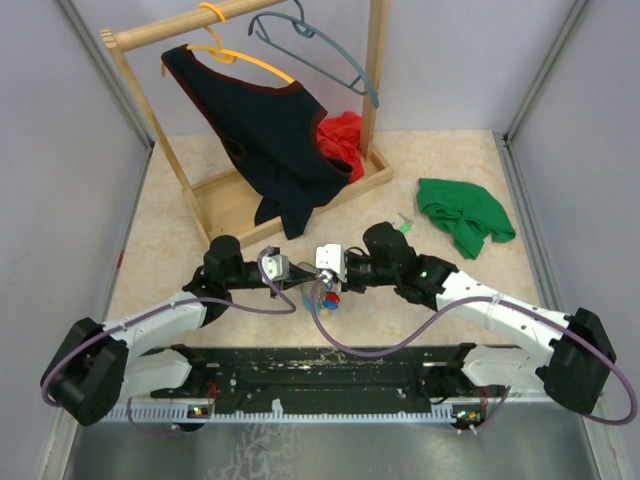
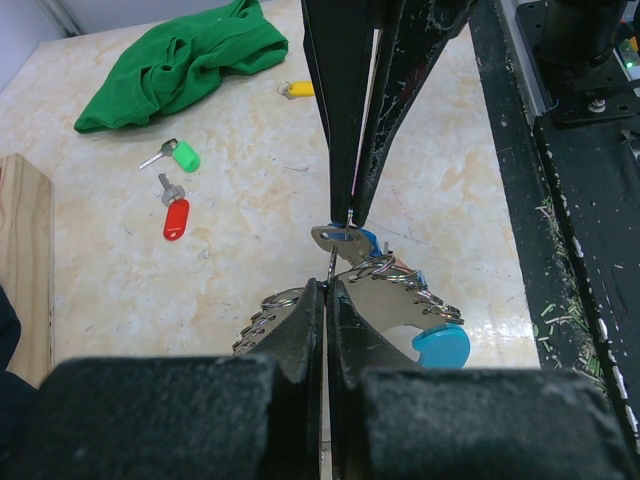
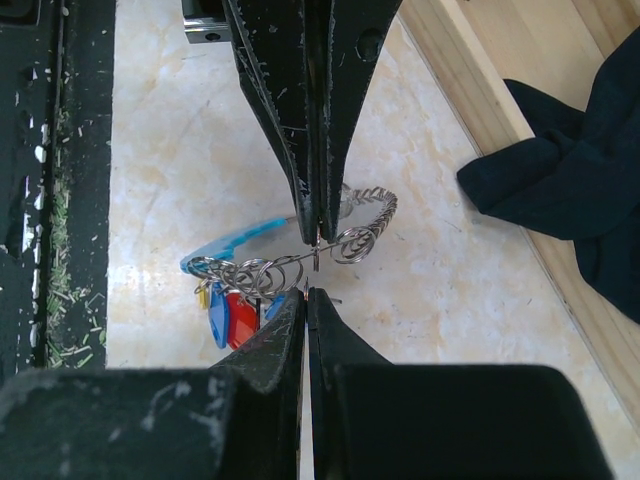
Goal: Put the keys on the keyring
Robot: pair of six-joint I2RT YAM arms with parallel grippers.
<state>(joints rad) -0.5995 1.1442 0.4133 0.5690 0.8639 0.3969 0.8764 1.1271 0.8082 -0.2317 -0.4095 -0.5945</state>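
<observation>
Currently both sets of fingers are closed tip to tip over the near middle of the counter (image 2: 250, 190). The left fingers (image 2: 300, 330) pinch a thin strand of wire, and the right fingers (image 3: 285, 340) meet it from the opposite side, nipped onto the same wirework. Neither shows a gap.

The keyring (image 3: 358, 238) is stretched between the two tips, held well above the counter. Its grey coils run to one side and its light-blue band (image 3: 240, 240) curves off to the other. A red-capped key (image 3: 238, 318) hangs from it with a blue one beside it, plus a small yellow piece.

Step in hand, as I judge it: holding the ring steady between loadings, with part of the set already threaded.

Three keys remain loose, well apart from the ring toward the green cloth (image 2: 180, 60):
- green key (image 2: 180, 155)
- loose red key (image 2: 176, 216)
- yellow key (image 2: 296, 90)

Next move likely needs one hand to let go and fetch a loose key while the other keeps the ring. The coil end must then be parted enough to pass through the key's hole.

Nothing here is a true container. The nearest is the wooden rack base (image 1: 215, 195), with a dark garment (image 1: 270, 120) draping into it and a red cloth (image 1: 345, 135) at its far end.
</observation>
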